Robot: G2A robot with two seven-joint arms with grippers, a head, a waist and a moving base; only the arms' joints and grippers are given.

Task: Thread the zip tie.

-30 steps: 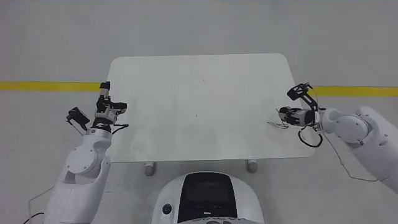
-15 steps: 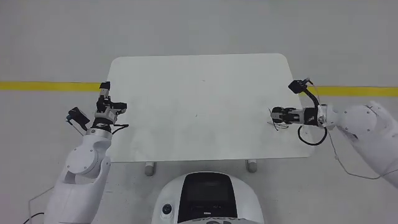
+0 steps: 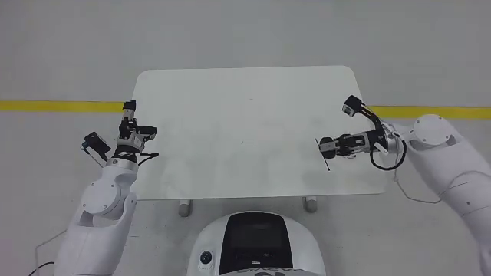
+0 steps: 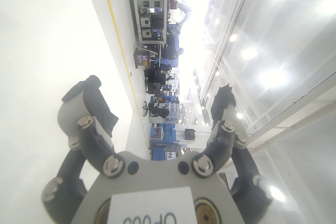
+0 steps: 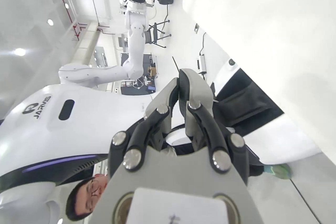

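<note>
**Zip tie** (image 3: 327, 164): thin dark strip, held over the right near part of the table (image 3: 245, 107). A short tail pokes out past the fingertips and the longer part slants toward the near edge. Its head slot is too small to make out.

**Right gripper** (image 3: 325, 145): jaws pressed together flat on the strip, with nothing else in them.

**Left gripper** (image 3: 140, 119): at the table's left edge, well apart from the tie. Its jaws are spread wide and carry nothing.

**Step in hand (judged):** the tie is picked up and carried, and threading has not begun.

**Next move calls for:** bringing the two grippers near each other, the left taking the free end, then lining the tail up with the slot. The strip looks thin and springy, so alignment must be fine.
</note>
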